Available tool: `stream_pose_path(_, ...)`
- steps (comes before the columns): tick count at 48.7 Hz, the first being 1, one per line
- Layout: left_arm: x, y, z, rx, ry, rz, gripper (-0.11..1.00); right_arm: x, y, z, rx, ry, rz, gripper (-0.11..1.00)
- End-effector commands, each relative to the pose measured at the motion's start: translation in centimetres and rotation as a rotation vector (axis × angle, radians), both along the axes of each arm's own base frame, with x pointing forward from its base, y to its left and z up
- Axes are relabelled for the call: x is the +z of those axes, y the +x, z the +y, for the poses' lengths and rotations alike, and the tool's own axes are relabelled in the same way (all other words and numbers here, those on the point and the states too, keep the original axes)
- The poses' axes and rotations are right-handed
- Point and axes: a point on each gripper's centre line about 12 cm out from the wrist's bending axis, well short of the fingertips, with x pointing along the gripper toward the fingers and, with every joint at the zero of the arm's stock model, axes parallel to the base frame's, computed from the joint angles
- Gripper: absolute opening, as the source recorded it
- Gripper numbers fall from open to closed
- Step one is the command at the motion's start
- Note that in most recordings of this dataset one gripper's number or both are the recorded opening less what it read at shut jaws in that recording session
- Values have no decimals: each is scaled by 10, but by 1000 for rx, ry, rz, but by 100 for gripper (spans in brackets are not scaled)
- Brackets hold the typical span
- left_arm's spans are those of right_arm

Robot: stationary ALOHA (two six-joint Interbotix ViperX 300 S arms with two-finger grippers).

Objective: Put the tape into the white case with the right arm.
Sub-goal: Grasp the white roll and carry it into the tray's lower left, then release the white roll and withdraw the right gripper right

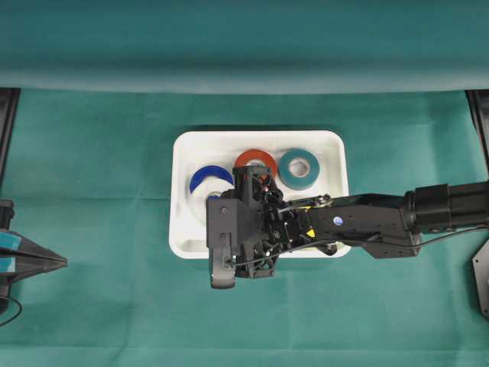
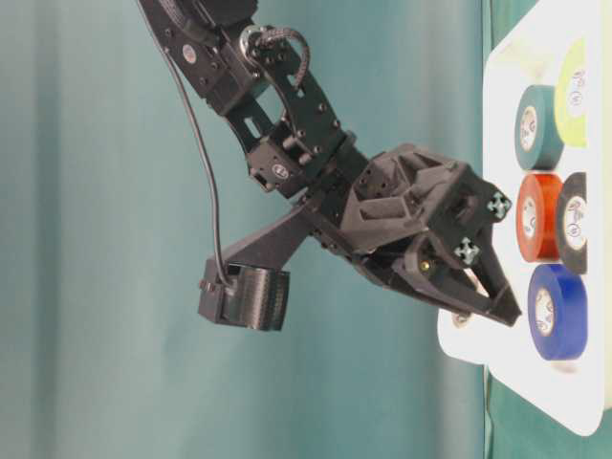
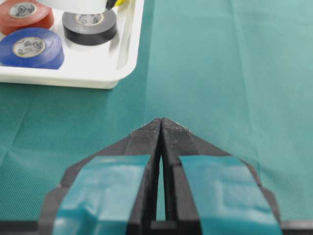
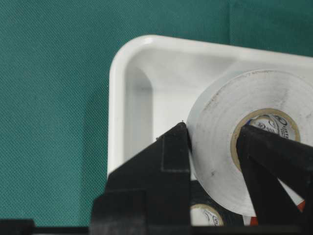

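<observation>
Green-clothed table [image 1: 99, 229] with the white case [image 1: 183, 145] flat at its centre.

White case [image 1: 183, 191] glossy white; rolls inside blue [image 1: 208, 177], red [image 1: 256, 159], teal [image 1: 299, 168], black [image 3: 90, 25], yellow [image 2: 574, 91]; gripped tape [image 4: 234, 127] white; cloth [image 1: 92, 229] green; left gripper [image 3: 161, 128] black, teal bands.

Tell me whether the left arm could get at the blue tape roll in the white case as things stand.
Probably not cleanly: the right gripper, shut on a white tape roll, hangs over the blue tape roll in the white case. The left gripper is parked far off.
</observation>
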Motion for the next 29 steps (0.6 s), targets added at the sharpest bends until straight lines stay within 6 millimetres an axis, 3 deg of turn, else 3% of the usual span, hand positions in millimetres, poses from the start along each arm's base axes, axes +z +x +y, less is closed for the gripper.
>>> stream_pose_path(1, 5, 1, 0, 3, 2, -11, 0, 13, 5, 0, 11, -4, -42, 2)
stream_pose_path(14, 5, 2, 0, 3, 2, -12, 0, 7, 4, 0, 9, 0, -30, 4)
stream_pose_path(19, 5, 2, 0, 3, 2, -11, 0, 7, 4, 0, 8, -1, -29, 26)
stream_pose_path(26, 5, 2, 0, 3, 2, -12, 0, 7, 4, 0, 8, -1, -29, 67)
stream_pose_path(29, 5, 2, 0, 3, 2, -12, 0, 6, 4, 0, 6, 0, -25, 63)
